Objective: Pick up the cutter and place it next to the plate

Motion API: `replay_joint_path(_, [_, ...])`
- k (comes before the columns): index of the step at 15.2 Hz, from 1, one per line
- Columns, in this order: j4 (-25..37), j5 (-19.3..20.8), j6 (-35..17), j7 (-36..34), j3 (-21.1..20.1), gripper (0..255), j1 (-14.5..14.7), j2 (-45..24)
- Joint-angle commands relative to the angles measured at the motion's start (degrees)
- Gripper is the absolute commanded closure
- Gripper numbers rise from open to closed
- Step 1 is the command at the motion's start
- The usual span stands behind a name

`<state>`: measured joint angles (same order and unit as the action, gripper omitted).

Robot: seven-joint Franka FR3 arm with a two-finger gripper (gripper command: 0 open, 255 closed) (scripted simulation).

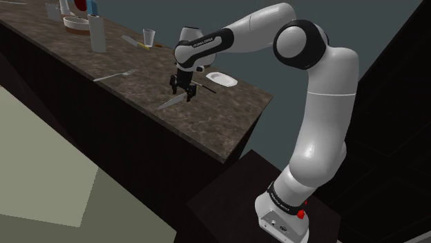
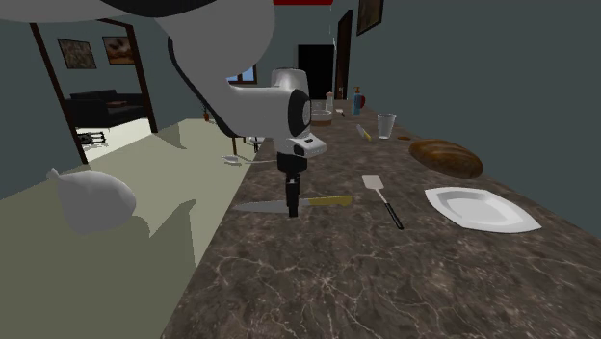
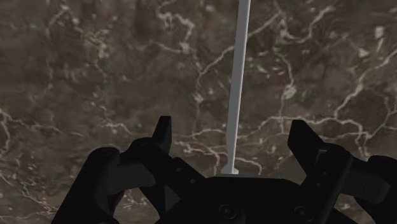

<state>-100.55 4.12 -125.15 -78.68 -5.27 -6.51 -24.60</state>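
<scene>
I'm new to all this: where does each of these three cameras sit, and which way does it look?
Shoulder view: beside and behind the stand, looking down across the counter; the whole white arm and claw show.
Second exterior view: low over the counter, facing the arm; its claw shows.
Wrist view: on the hand, looking down at the knife; the open fingers show.
Shared: both exterior views show the plate and knife.

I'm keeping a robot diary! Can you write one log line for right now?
gripper: open, straddling knife | knife: flat on marble counter, not held | plate: apart from knife, past spatula
</scene>
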Motion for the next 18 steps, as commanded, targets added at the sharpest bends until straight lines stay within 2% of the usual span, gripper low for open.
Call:
replay_joint_path(1, [-0.01,0.00,-0.02,0.00,0.00,0,0.00,0.00])
replay_joint_path(2, [0.00,0.00,-0.01,0.00,0.00,0,0.00,0.00])
replay_joint_path(3, [0.00,0.00,-0.01,0.00,0.00,255,0.00,0.00])
replay_joint_path(12, [-0.01,0.00,-0.02,0.00,0.00,255,0.00,0.00])
replay_joint_path(18, [1.70,-0.32,3.78,0.26,-0.14,255,-0.07,2.09])
